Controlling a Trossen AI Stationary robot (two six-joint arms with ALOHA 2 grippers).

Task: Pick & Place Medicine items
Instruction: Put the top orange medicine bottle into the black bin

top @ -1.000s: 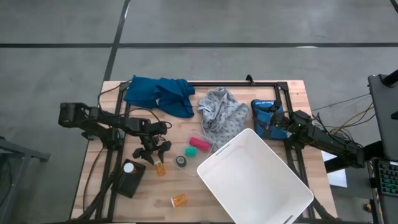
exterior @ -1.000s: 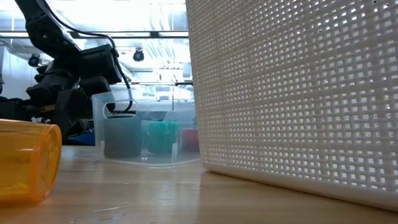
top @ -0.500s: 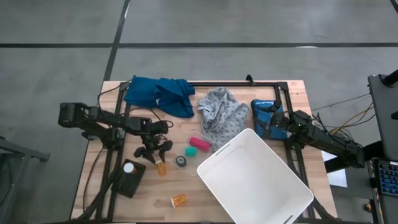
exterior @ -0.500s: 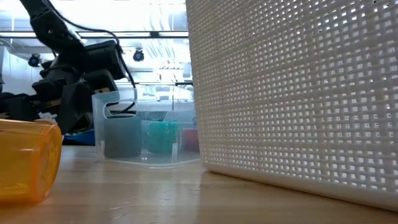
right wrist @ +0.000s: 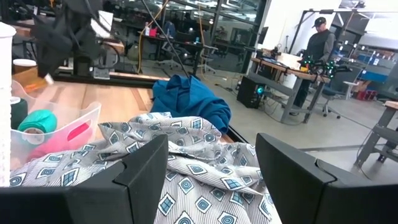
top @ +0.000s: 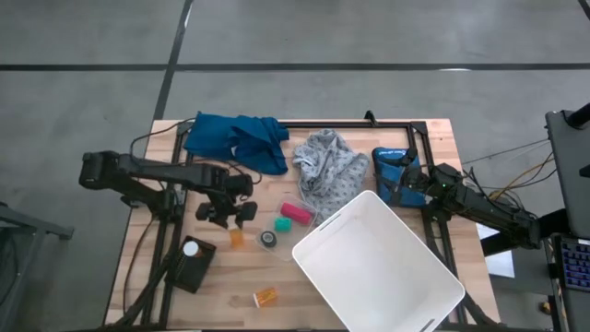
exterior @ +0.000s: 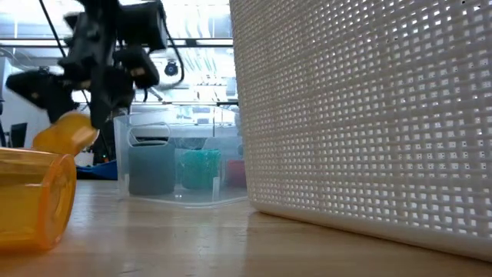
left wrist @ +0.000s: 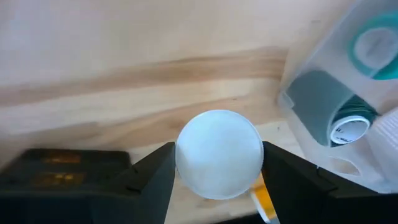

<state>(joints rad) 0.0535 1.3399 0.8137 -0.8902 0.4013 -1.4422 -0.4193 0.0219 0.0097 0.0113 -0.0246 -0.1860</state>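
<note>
My left gripper [top: 230, 219] is shut on one orange pill bottle [exterior: 66, 136] with a white cap [left wrist: 217, 163] and holds it above the table's left middle. A second orange pill bottle [top: 265, 297] lies on its side near the front edge and shows large in the low view [exterior: 31, 200]. At the right, my right gripper [right wrist: 211, 186] points level toward the grey patterned cloth [right wrist: 186, 168]. It is open and nothing is between its fingers. My left gripper pinches the pill bottle at its cap end [left wrist: 180, 168] between the two fingers, one on each side. The fingers slant down from above. The bottle is lifted clear of the table and tilted, its orange body [exterior: 61, 138] hanging below the fingers.
A large white mesh basket [top: 378, 263] fills the front right. A clear tray [top: 281, 224] with teal and pink rolls stands beside it. A black box [top: 189, 263] lies at the front left. A blue cloth [top: 235, 138] and the grey patterned cloth [top: 327, 171] lie at the back.
My left gripper has risen and tipped, moving a little toward the far edge. It has carried the pill bottle up with it: the bottle was down at table level and now hangs clear of the wood.
</note>
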